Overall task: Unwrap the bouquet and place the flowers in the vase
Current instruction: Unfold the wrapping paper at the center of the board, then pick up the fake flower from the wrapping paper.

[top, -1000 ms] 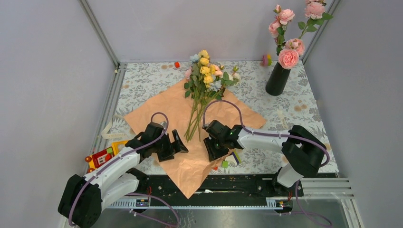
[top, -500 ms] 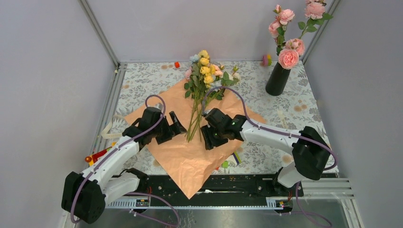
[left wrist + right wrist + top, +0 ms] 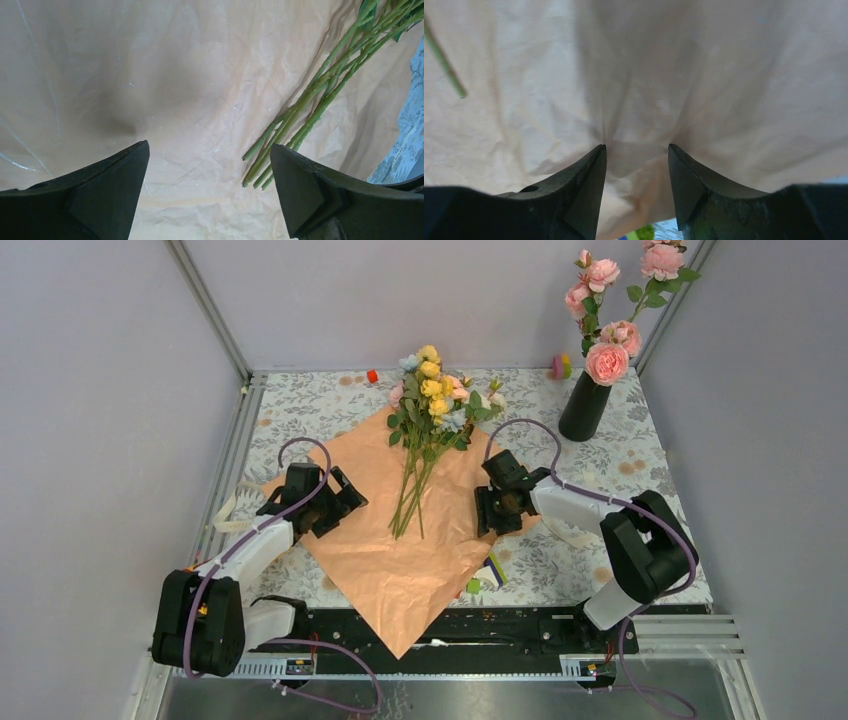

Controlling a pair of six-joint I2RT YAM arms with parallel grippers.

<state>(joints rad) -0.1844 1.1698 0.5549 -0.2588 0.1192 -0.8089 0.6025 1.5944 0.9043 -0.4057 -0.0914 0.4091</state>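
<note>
Flowers: lying on wrapping paper mid-tabletop, stems toward 6 o'clock, vase at 2 o'clock; left end effector released wide, right end effector parted, empty; recommend gathering all stems together.

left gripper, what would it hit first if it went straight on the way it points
Probably the peach paper, spread straight ahead of the open left gripper. The flower stems lie to the right of that line. Depth is unclear.
</note>
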